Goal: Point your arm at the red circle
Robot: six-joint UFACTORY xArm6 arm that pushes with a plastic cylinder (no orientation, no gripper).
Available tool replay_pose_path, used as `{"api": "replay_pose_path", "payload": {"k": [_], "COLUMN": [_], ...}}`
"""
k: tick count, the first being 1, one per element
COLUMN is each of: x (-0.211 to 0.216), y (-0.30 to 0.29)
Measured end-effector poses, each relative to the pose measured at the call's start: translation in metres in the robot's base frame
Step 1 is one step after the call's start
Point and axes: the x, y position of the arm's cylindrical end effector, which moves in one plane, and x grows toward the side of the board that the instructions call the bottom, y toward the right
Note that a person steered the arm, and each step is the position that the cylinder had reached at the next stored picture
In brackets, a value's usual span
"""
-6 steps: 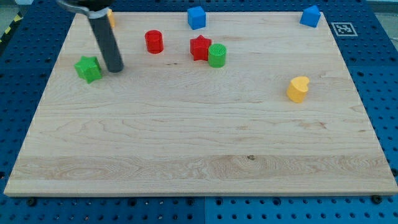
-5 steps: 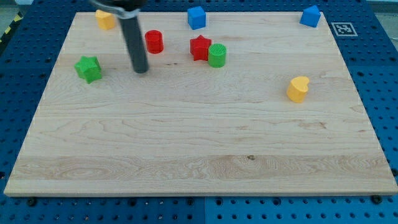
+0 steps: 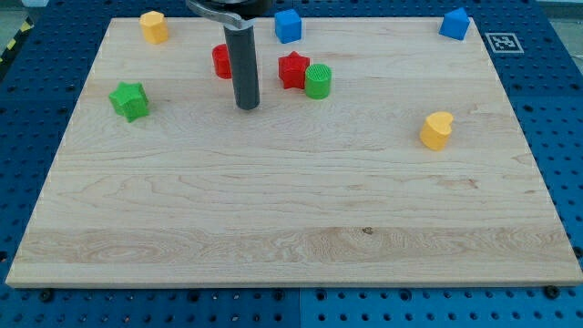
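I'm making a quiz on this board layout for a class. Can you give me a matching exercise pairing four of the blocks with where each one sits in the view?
Things:
1. red circle block
2. green star block
3. blue cube block
4. yellow heart block

Places:
A. the view's right, alone on the wooden board
B. top edge, above the red star block
C. partly hidden behind the dark rod, up and left of my tip
D. the view's left, well left of my tip

Pairs: 1-C, 2-D, 3-B, 4-A

Wooden board (image 3: 291, 210) on blue pegboard (image 3: 556, 82)
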Motion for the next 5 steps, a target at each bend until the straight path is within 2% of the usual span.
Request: {"api": "replay_pose_path", "payload": {"k": [2,5], "x": [-0.062,-0.102], "y": [0.0,-0.008]}}
